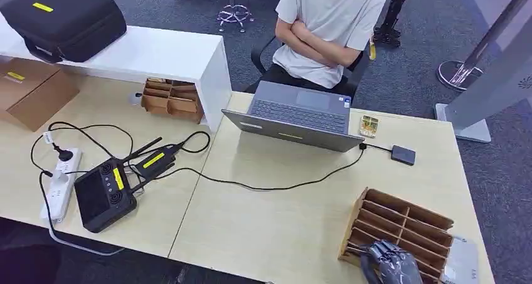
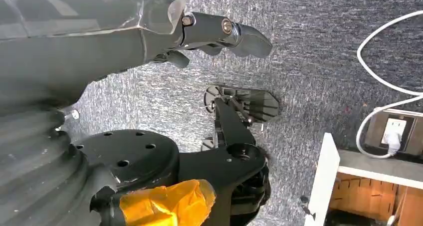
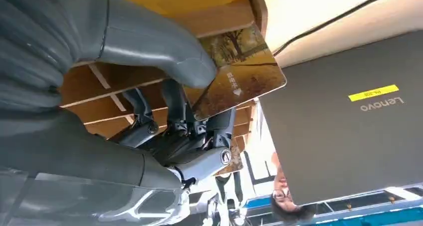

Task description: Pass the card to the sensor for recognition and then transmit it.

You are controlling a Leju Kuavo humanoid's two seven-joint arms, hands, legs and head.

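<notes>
Card (image 3: 239, 74) sits pinched between the thumb and fingers of the right robot hand (image 3: 164, 106), just by the wooden slot box (image 1: 401, 231) on the surface. Lift it slowly and straight, so it does not catch. The left robot hand (image 2: 199, 36) hangs, holding nothing.

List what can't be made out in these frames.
- Card, right wrist view: the thumb covers one end.
- Right hand, head view: cut off by the bottom edge, its hold hidden.
- Small dark box on the table, head view: too small to identify as the sensor.
- Left hand, left wrist view: fingers partly hidden.
</notes>
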